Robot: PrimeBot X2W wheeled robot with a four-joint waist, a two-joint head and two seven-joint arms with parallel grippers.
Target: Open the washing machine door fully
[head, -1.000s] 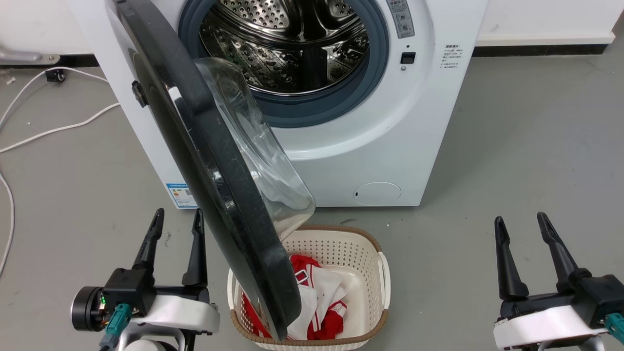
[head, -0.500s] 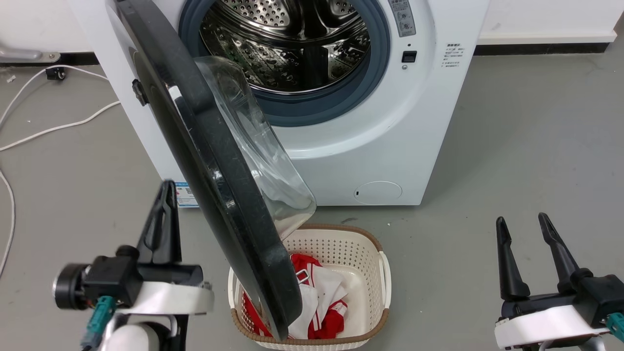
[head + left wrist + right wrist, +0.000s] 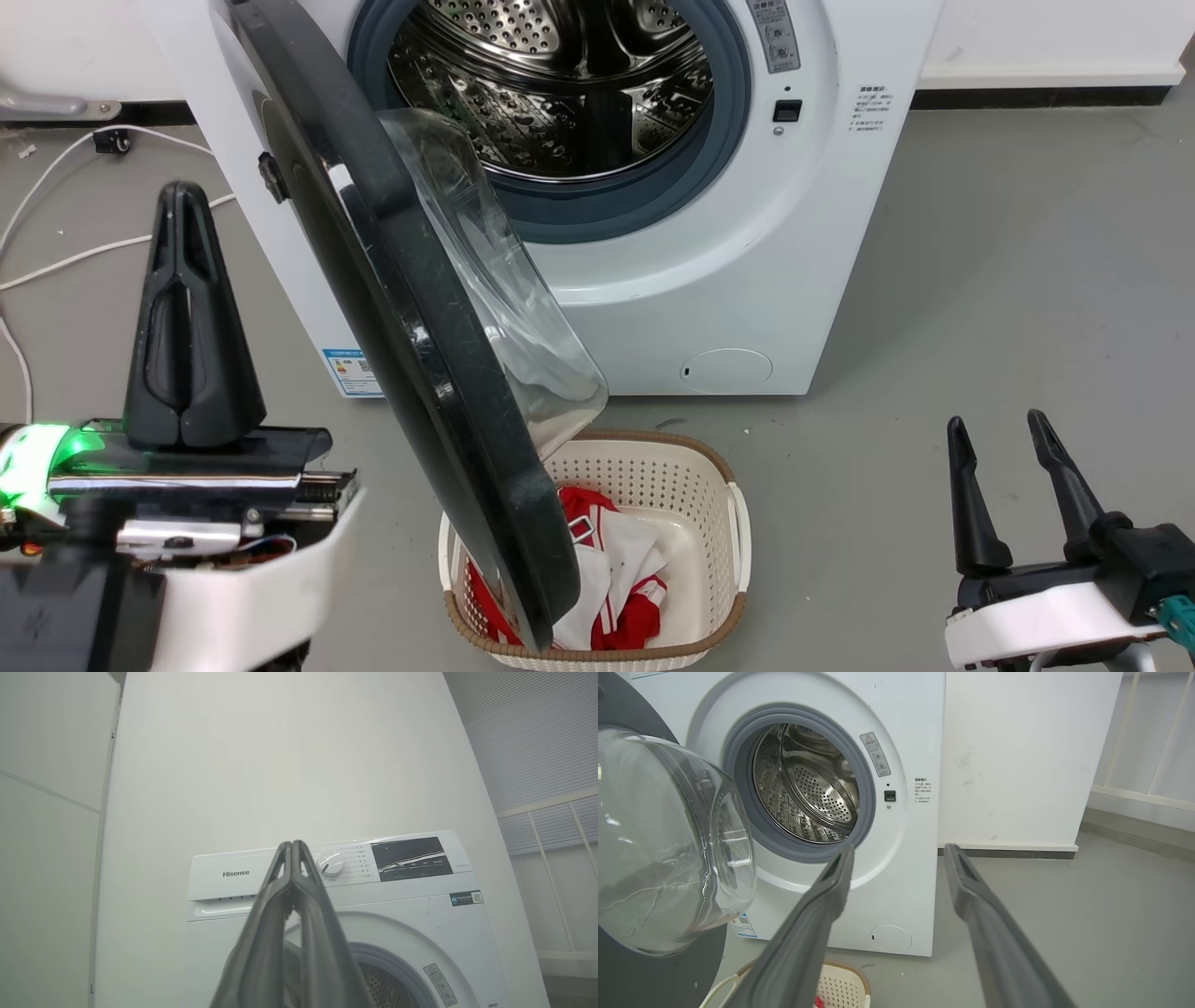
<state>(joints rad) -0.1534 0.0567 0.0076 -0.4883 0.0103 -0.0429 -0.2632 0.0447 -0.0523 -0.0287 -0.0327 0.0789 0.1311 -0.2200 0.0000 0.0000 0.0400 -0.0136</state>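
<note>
The white washing machine faces me with its steel drum exposed. The washing machine door stands about half open, hinged on the left, its black frame edge-on to me and the glass bowl bulging to the right. My left gripper is raised left of the door, apart from it, fingers shut on nothing. The left wrist view has these shut fingers pointing at the machine's control panel. My right gripper hangs low at the right, open and empty. Left of its fingers I see the drum and the door's bowl.
A cream perforated basket with red and white clothes sits on the floor under the door's free edge. White cables lie on the grey floor at the left. A white wall runs behind the machine. Open floor stretches to the right.
My left gripper has shut, turned edge-on and risen. The door and the right gripper have not moved.
</note>
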